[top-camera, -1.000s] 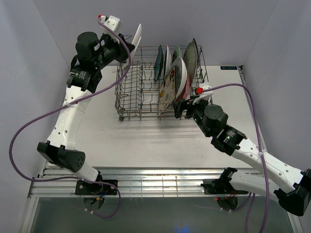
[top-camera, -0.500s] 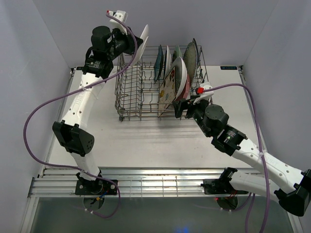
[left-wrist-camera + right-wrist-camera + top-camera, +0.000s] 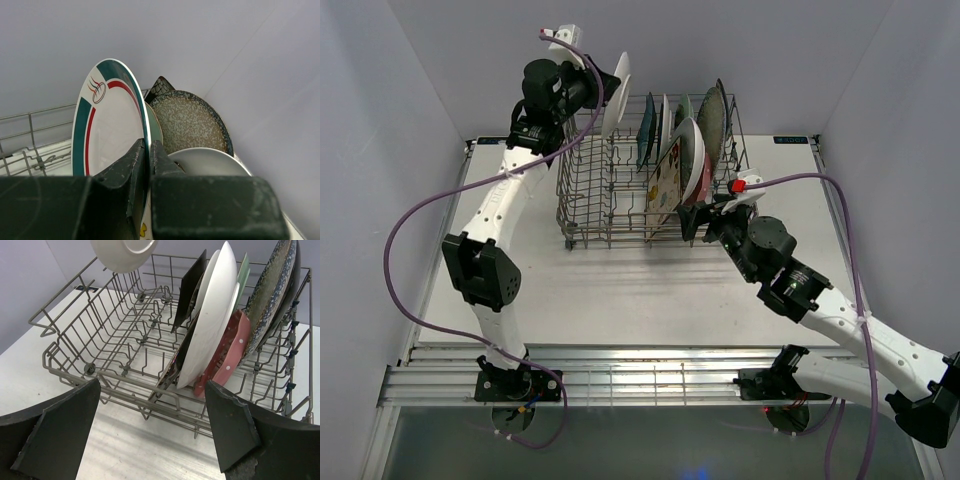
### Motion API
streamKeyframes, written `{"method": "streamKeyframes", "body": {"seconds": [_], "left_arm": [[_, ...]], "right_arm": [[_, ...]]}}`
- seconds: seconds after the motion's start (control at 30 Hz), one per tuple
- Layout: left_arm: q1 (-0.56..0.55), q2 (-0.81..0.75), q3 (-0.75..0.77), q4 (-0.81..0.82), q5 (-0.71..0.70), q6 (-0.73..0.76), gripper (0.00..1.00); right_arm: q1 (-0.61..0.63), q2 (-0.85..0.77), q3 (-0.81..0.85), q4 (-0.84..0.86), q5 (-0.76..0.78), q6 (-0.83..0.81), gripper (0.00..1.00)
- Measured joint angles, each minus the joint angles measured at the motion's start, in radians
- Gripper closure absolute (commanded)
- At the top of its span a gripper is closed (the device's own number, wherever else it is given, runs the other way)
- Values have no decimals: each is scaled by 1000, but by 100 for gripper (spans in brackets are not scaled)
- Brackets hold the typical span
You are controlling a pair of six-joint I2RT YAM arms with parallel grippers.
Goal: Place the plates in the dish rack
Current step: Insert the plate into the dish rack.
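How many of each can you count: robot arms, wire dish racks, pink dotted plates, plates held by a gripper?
Robot arms: 2
Dish rack: 1
Pink dotted plate: 1
Rimmed plate in the left gripper: 1
Total: 5

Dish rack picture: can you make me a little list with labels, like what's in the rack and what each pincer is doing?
Dish rack: grey wire, left half has no plates
Plates loaded: several standing on edge in the right half, among them a pink dotted plate and a speckled plate
Left pincer: shut on the rimmed white plate
Held plate: on edge in the air above the rack's far left rim, not yet in
Right pincer: open, holding nothing, by the rack's front right side
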Motion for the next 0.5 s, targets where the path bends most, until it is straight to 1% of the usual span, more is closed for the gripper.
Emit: {"method": "streamKeyframes", "body": {"seconds": [0.23, 0.5], "left_arm": [[0, 42, -60, 109, -25, -78, 100], [0, 163, -61, 192, -45, -129, 100]], "right_arm": [[0, 11, 0, 0, 0, 0, 10], [0, 11, 0, 2, 7, -1, 10]]}}
